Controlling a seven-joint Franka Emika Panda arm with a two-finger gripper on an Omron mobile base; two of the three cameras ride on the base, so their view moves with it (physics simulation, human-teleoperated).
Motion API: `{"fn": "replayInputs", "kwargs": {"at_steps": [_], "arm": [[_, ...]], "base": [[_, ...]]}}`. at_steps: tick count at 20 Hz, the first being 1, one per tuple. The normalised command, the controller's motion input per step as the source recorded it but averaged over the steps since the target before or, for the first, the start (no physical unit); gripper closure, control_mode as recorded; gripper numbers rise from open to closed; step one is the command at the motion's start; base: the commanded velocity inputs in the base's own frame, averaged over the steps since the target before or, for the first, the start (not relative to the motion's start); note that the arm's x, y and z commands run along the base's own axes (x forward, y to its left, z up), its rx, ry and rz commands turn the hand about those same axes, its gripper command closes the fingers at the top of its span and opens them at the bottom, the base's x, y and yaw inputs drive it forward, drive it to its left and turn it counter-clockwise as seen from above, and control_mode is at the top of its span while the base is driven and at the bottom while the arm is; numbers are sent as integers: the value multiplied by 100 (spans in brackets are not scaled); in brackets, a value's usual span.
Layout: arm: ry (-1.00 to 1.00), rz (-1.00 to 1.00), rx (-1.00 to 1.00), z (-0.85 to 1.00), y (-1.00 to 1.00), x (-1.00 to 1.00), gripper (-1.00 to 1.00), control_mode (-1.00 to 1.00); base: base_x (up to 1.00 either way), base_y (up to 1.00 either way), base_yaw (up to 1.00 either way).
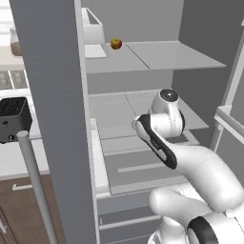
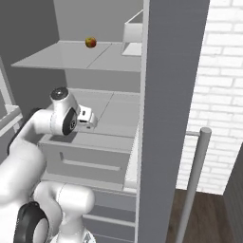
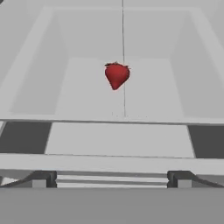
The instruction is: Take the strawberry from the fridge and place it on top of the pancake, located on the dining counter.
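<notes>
Inside the open fridge [image 1: 143, 71], the gripper [image 3: 112, 178] spreads fully wide and empty, facing the strawberry [image 3: 117, 75] that lies ahead on a pale shelf, well apart from the fingertips. The small, rounded berry could roll or squirt aside if the jaws close off-centre.

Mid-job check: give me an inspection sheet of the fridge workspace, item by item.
Surface: pale grey fridge shelf, bare apart from the fruit.
Job's things: strawberry on that shelf, ahead of the hand, untouched; fridge doors open.
Clutter: apple on the upper shelf; clear bin beside it.
Grippers: gripper open, empty, short of the strawberry.
Cables: nothing seen.
Surroundings: black toaster on the side counter at left; white brick wall at right.
</notes>
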Motion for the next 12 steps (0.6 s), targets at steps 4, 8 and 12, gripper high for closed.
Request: {"fn": "replayInputs", "kwargs": {"at_steps": [4, 8, 12], "arm": [[0, -6, 0, -13, 0, 100, -100, -100], [0, -4, 0, -29, -1, 71, -100, -100], [7, -6, 0, -26, 1, 39, -100, -100]], "base": [[0, 0, 0], [0, 0, 0], [0, 0, 0]]}}
